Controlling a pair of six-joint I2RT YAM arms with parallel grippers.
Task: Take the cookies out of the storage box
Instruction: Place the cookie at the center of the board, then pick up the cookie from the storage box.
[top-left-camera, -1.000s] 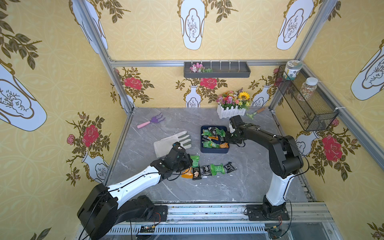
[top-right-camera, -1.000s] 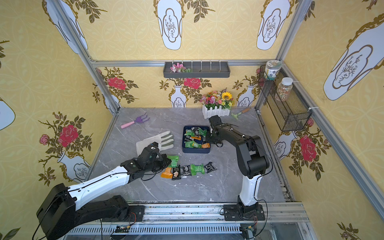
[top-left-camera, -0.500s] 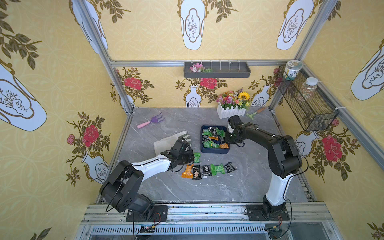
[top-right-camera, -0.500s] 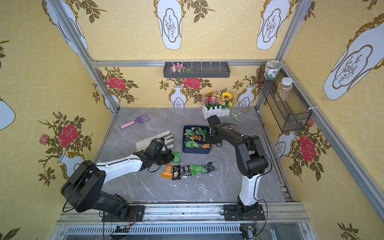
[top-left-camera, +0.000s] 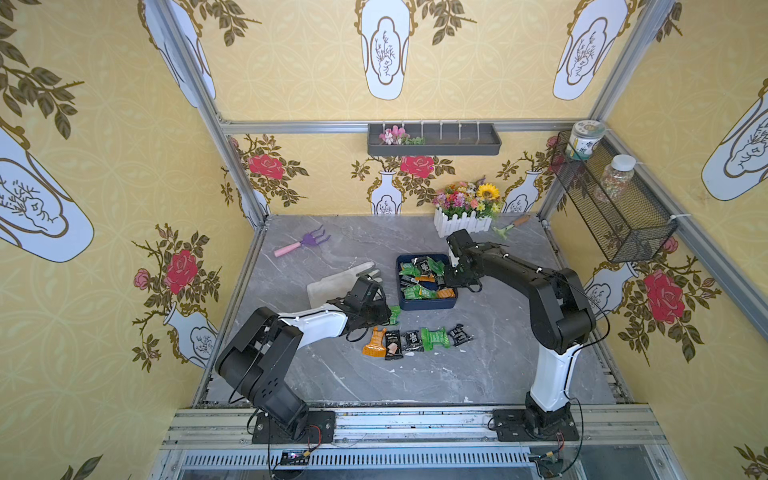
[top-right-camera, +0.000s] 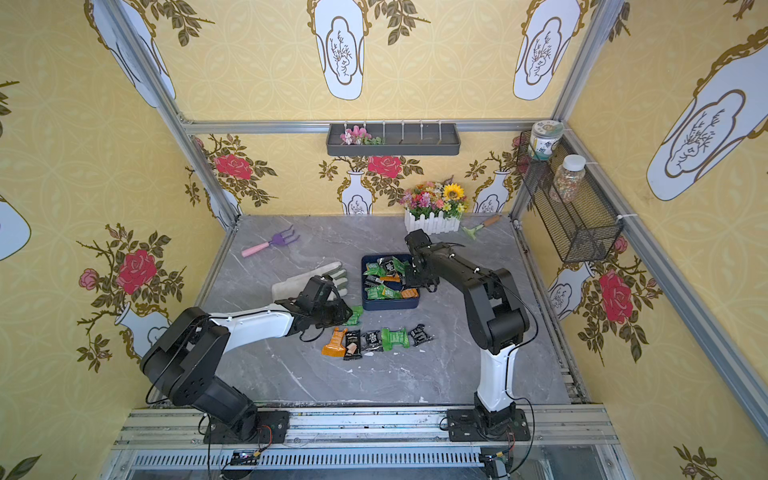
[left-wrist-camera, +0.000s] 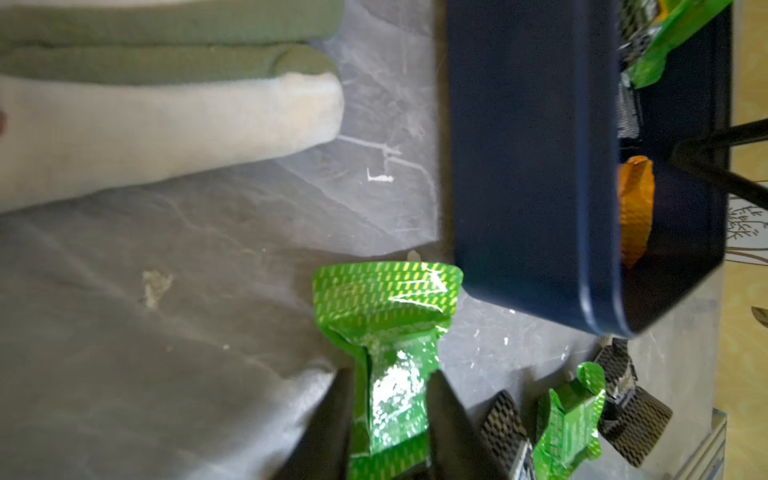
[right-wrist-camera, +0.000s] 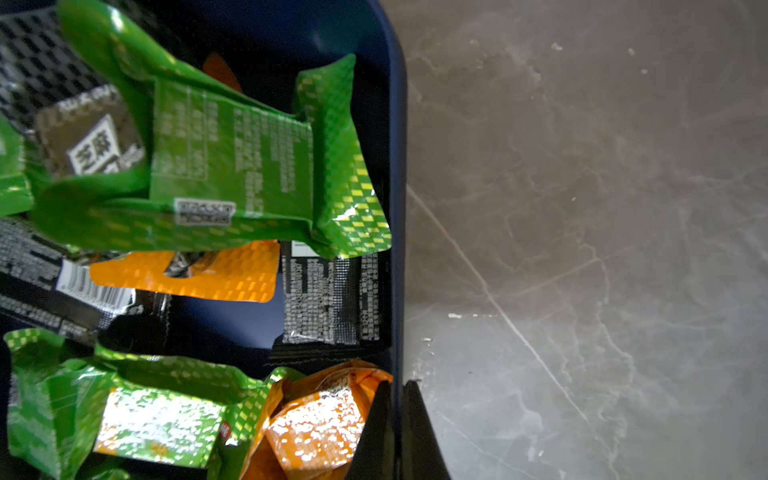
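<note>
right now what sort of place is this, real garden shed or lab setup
Most likely a staged robot test cell dressed as a garden corner: wallpapered panels on an aluminium frame, two robot arms bolted to a metal rail, and props such as a flower planter and purple hand rake.

Open table (top-left-camera: 415, 374) fills the lower centre in both top views. Mid-frame, a row of cookie packets (top-left-camera: 434, 338), the storage box (top-left-camera: 428, 307) and a glove (top-left-camera: 328, 286) bar passage; the right tool (right-wrist-camera: 398, 419) clamps the box's right wall.
</note>
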